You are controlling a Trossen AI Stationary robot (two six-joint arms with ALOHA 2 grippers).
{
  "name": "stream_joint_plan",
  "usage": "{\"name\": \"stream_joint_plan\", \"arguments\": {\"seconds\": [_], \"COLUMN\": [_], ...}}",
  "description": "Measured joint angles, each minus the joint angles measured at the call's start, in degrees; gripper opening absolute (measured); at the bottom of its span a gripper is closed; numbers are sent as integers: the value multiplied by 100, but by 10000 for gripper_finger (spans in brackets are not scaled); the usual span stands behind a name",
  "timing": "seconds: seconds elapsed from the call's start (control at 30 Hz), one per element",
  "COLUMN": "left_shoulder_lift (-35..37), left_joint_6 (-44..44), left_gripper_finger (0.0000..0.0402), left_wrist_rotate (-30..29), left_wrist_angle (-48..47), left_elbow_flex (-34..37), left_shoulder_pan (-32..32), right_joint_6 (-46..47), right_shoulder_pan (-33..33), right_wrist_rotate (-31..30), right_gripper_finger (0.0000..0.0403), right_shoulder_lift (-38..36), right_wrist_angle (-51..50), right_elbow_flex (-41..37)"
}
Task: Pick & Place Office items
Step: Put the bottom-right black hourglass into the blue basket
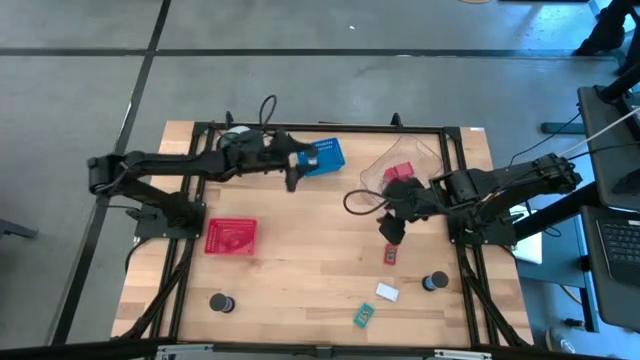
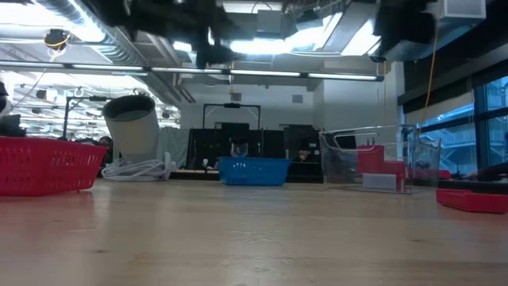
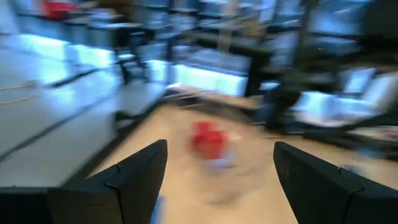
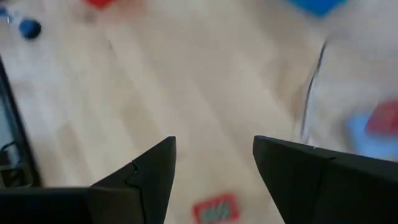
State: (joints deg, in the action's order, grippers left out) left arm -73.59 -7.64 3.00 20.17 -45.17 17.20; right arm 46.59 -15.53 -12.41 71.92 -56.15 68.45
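The left gripper (image 1: 292, 180) hangs over the far middle of the table (image 1: 300, 260), just beside the near-left corner of the blue basket (image 1: 325, 156); its fingers (image 3: 134, 177) stand spread apart with nothing between them. The right gripper (image 1: 389, 233) hangs right of centre, just near of the clear tub (image 1: 400, 170), with a small flat red block (image 1: 390, 254) on the wood immediately below it; its fingers (image 4: 149, 171) are parted, nothing is held, and the same red block (image 4: 215, 209) lies in the gap between them. Red cubes (image 1: 398, 175) sit inside the clear tub. The red tray (image 1: 231, 236) rests left of centre, near the left arm's base. The remaining office items lie along the near part of the table: a black spool (image 1: 220, 302) at the near left, another black spool (image 1: 435, 282) at the near right, a flat white block (image 1: 387, 292) between that spool and the centre, and a teal block (image 1: 363, 316) nearest the front edge. All four are well apart from both grippers. From table height the blue basket (image 2: 253, 170) appears at the far middle and the clear tub (image 2: 369, 168) to its right.
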Motion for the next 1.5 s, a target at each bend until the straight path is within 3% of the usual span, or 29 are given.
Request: {"name": "stream_joint_plan", "arguments": {"seconds": [0.17,0.3,0.5,0.77,0.97,1.2,1.5], "left_shoulder_lift": [401,460,460,460,460,458,456], "left_joint_6": [-103,77,287,291,288,239,243], "left_gripper_finger": [292,292,292,292,292,292,292], "left_wrist_rotate": [642,632,554,547,547,547,543], "left_wrist_angle": [-251,-234,-162,-160,-160,-242,-241], "left_elbow_flex": [0,0,0,0,0,0,0], "left_shoulder_pan": [-454,-841,-1183,-1269,-1269,-1289,-1341], "right_joint_6": [1724,2881,3684,4282,4445,4565,4427], "right_shoulder_pan": [-498,-971,-1572,-2101,-2350,-2467,-2471], "right_wrist_rotate": [455,626,1443,1850,2368,3108,2979], "right_gripper_finger": [220,220,251,309,313,313,313], "right_shoulder_lift": [35,210,689,1333,1511,1418,1434], "right_wrist_angle": [-955,-1697,-1630,-1865,-2377,-1769,-1428], "right_elbow_flex": [2,2,2,2,-53,-635,-789]}}
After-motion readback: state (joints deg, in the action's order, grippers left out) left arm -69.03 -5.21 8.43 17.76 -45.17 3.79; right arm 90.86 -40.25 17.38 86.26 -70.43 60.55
